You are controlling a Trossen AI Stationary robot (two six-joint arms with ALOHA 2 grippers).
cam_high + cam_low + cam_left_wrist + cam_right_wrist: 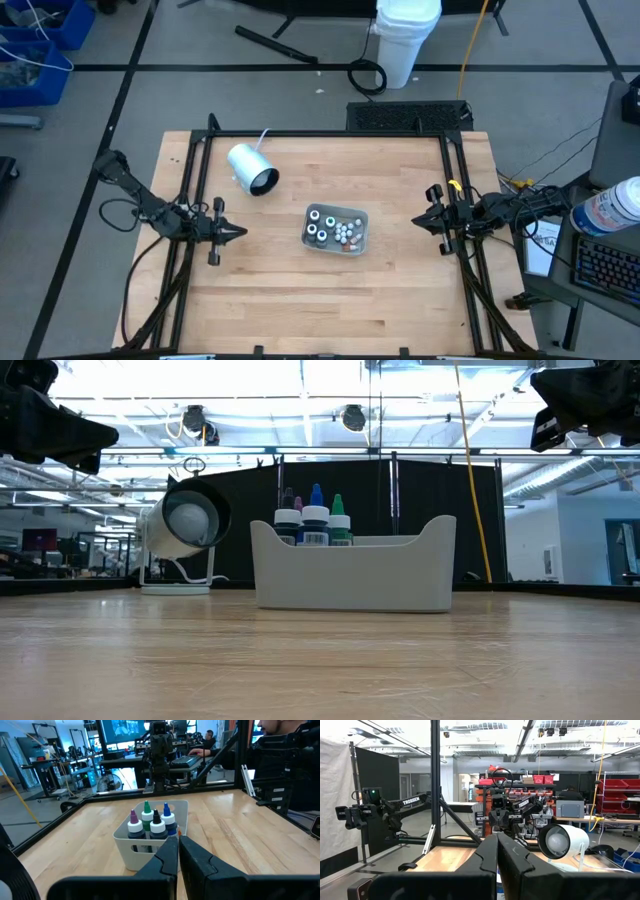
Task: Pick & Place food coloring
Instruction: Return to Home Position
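Observation:
The food coloring bottles (337,230) stand upright inside a small grey tray (310,213) near the table's middle. Some are dark with white or teal tops, others are small and whitish. In the low view, blue, green and purple tips (315,520) rise above the tray's wall (355,575). The left wrist view shows several of these bottles (150,822) in the tray's near end. My left gripper (243,233) hovers shut to the tray's left, pointing at it. My right gripper (415,222) hovers shut to the tray's right, also pointing at it. Both touch nothing.
A white-and-grey cylinder with a cord (252,168) lies on the table's far left part, up-left of the tray, and also shows in the right wrist view (562,840). A black frame (330,135) borders the table. Bare wood lies in front of the tray.

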